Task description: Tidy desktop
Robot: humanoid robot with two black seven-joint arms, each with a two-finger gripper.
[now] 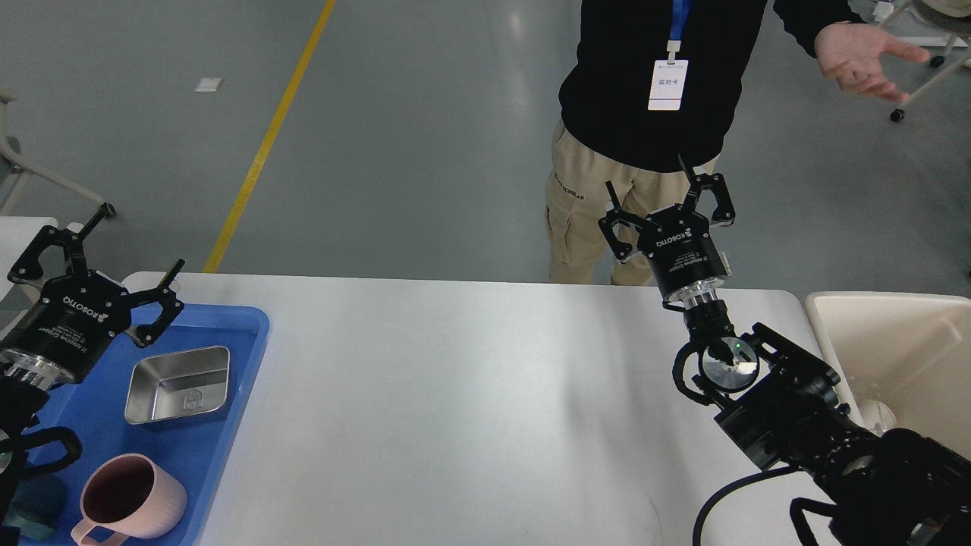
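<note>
Head view. Table (470, 409): large, white, rounded corners, filling the lower middle of the picture; its broad centre carries only reflections and arm shadows. Tray (227, 425): blue plastic, lying on the table's left end, reaching the lower left edge of the picture. In the tray: one steel dish (178, 384), rectangular, shallow, upright, nothing inside it; one pink mug (130, 500), upright, handle toward the lower edge, dark inside, standing nearer the viewer than the dish and apart from it; one dark teal round item (34, 500) at the tray's lower left corner, mostly hidden, kind not clear. Bin (895, 334): cream-coloured, just beside the table's right end, open top, a pale rounded item (876, 415) low inside it, partly hidden by the arm. Left hand (129, 262): raised over the tray's far left corner, fingers spread apart, holding nothing. Right hand (667, 201): raised above the table's far right edge, pointing up and away, fingers spread apart, holding nothing. Person (645, 114): standing on the grey floor beyond the table, black top, tan trousers, white badge on a blue lanyard, one palm held out to the right.
</note>
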